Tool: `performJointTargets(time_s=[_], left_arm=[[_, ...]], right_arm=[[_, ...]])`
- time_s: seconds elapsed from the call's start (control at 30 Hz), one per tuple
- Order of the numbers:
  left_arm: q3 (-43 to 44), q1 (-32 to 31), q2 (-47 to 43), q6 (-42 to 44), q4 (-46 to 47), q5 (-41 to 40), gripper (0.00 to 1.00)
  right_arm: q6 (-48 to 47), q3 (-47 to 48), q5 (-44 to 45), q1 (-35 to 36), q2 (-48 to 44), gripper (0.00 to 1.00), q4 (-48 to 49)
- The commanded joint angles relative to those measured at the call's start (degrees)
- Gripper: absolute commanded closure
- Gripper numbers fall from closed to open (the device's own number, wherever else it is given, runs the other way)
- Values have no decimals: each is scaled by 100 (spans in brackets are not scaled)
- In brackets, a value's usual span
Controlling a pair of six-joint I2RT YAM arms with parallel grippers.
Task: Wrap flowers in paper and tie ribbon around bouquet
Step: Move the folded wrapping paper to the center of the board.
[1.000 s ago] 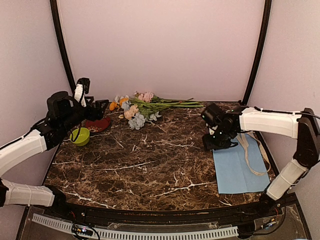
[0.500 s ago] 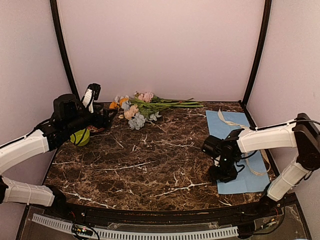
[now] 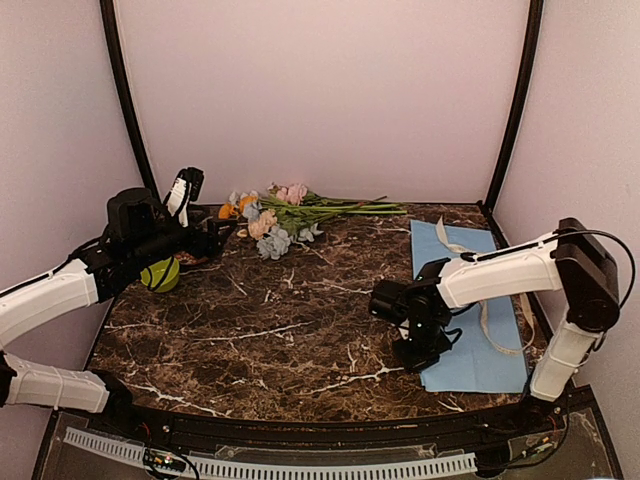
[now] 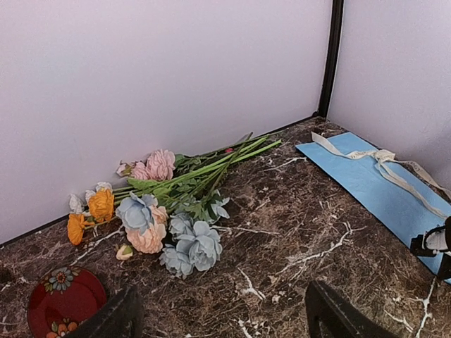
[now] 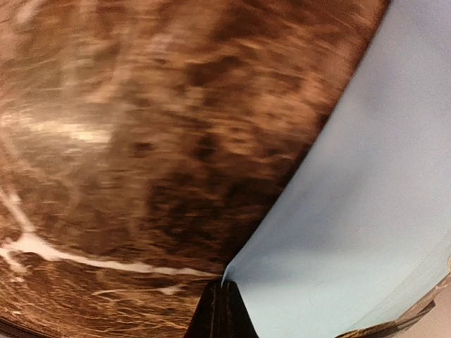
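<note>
A: Right gripper [image 5: 224, 304], state?
B: Fingers together, clamped on the left edge of the paper [image 3: 472, 312], lower right of the overhead view. Light-blue face up on the marble table [image 3: 290, 330].
A: Left gripper [image 4: 218, 324]?
B: Jaws apart, poised at centre left.
A: Other items?
B: Ribbon [image 4: 380, 156] lies across the paper. Flowers [image 3: 280, 222] lie loose at upper centre, blooms leftward.

Counter [image 3: 300, 330]: dark brown marble with white veins. Flowers [image 4: 176, 204], far left: heads orange, pink, peach and pale blue; stems green. Paper [image 3: 470, 300], right: plain light blue. Ribbon [image 4: 384, 160] on it: cream-beige. Plate [image 4: 60, 299], left: red, small orange-and-blue floral motifs. Bowl [image 3: 160, 274]: lime green. Walls [image 3: 320, 100]: pale lilac-pink.
</note>
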Motion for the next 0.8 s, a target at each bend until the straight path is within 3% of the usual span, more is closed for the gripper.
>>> performJointTargets(time_s=[0.0, 0.5, 0.67, 0.7, 0.77], left_arm=[[-5, -50, -37, 153, 140, 45, 19], [-55, -51, -311, 451, 147, -197, 19], [97, -52, -470, 508, -187, -392, 19], [183, -53, -475, 478, -373, -439, 18], [333, -45, -497, 362, -897, -458, 19]], right_arm=[[-486, 409, -878, 715, 919, 100, 1104], [-2687, 4386, -2486, 2021, 2570, 100, 795], [-3033, 4994, -2585, 1994, 2884, 100, 939], [-2993, 4976, -2505, 1915, 2885, 93, 976], [-2930, 4871, -2225, 1726, 2785, 61, 916]])
